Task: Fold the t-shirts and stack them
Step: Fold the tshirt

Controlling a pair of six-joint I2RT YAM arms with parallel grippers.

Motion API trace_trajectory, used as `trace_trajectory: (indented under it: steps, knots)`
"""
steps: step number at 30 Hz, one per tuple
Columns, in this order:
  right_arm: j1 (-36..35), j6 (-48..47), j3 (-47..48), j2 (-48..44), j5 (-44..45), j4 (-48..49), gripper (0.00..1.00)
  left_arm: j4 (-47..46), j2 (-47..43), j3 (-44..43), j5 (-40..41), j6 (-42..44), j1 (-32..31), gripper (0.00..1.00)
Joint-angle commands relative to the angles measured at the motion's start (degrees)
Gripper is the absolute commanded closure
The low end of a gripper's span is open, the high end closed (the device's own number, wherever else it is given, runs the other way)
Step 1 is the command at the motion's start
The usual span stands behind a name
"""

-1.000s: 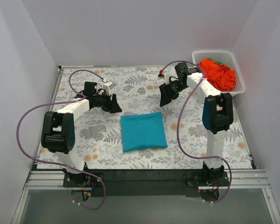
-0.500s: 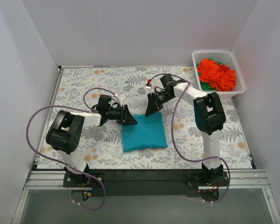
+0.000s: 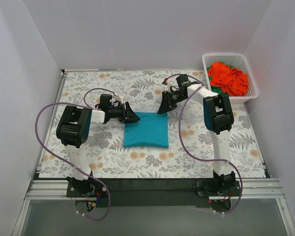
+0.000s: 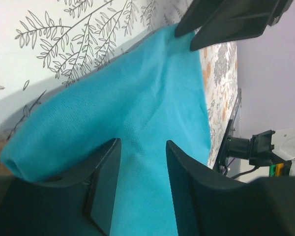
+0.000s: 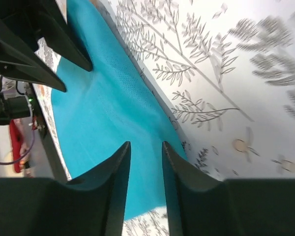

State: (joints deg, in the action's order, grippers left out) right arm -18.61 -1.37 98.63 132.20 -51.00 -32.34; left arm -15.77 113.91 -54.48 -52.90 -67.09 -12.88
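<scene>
A teal-blue t-shirt (image 3: 146, 130), folded into a flat rectangle, lies in the middle of the table. My left gripper (image 3: 133, 117) is at its far left corner. Its jaws stand apart over the cloth (image 4: 152, 88) in the left wrist view (image 4: 143, 142). My right gripper (image 3: 163, 109) is at the far right corner. Its jaws are also apart, low over the cloth (image 5: 98, 98), in the right wrist view (image 5: 146, 143). An orange-red t-shirt (image 3: 229, 78) lies crumpled in the basket, with a bit of green t-shirt (image 3: 215, 90) under it.
The white lattice basket (image 3: 252, 92) stands at the far right corner, on the floral tablecloth (image 3: 103, 152). White walls close in the left, back and right. Purple cables loop beside both arms.
Both grippers have closed in on the teal shirt's far corners. The shirt has shifted a little away from the bases and now lies squarer.
</scene>
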Motion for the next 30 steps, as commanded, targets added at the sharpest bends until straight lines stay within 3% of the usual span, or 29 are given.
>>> trace_trajectory:
  steps: [1, 2, 7, 10, 12, 15, 20, 25, 30]
  knots:
    - [2.09, 0.05, 3.85, -5.71, 0.82, 0.35, 0.60, 3.11, -10.17, 1.54, -1.06, 1.71, 0.67, 0.58]
    - [2.17, 0.31, 2.46, -9.29, 0.12, -0.26, 0.53, 2.85, -12.02, 2.79, -2.02, 0.66, 0.58, 0.57]
    - [0.25, 5.14, -14.13, -20.74, -8.75, 3.50, 0.47, 1.98, -23.28, 9.91, -5.02, -4.54, -2.75, 0.58]
    - [-2.38, 10.93, -23.38, -25.06, -12.18, 8.86, 0.48, 0.13, -28.63, 14.83, -3.70, -8.31, -7.05, 0.60]
    - [-3.79, 17.52, -26.37, -25.42, -12.63, 12.81, 0.56, -1.45, -29.35, 18.52, -3.08, -13.66, -8.99, 0.65]
    - [-7.31, 22.80, -29.80, -24.54, -12.11, 18.35, 0.78, -7.77, -27.78, 22.12, -3.26, -19.81, -9.88, 0.72]
    - [-13.46, 26.33, -33.76, -18.67, -11.49, 25.04, 0.94, -7.01, -18.14, 20.47, -1.86, -18.87, -9.88, 0.83]
    - [-13.03, 24.66, -36.92, -14.00, -6.84, 24.34, 0.98, 6.68, -8.36, 14.24, 8.07, -12.21, -9.62, 0.84]
    - [-9.35, 20.36, -39.30, -9.42, 0.10, 22.23, 0.97, 8.65, -4.22, 13.87, 9.23, -11.13, -7.25, 0.84]
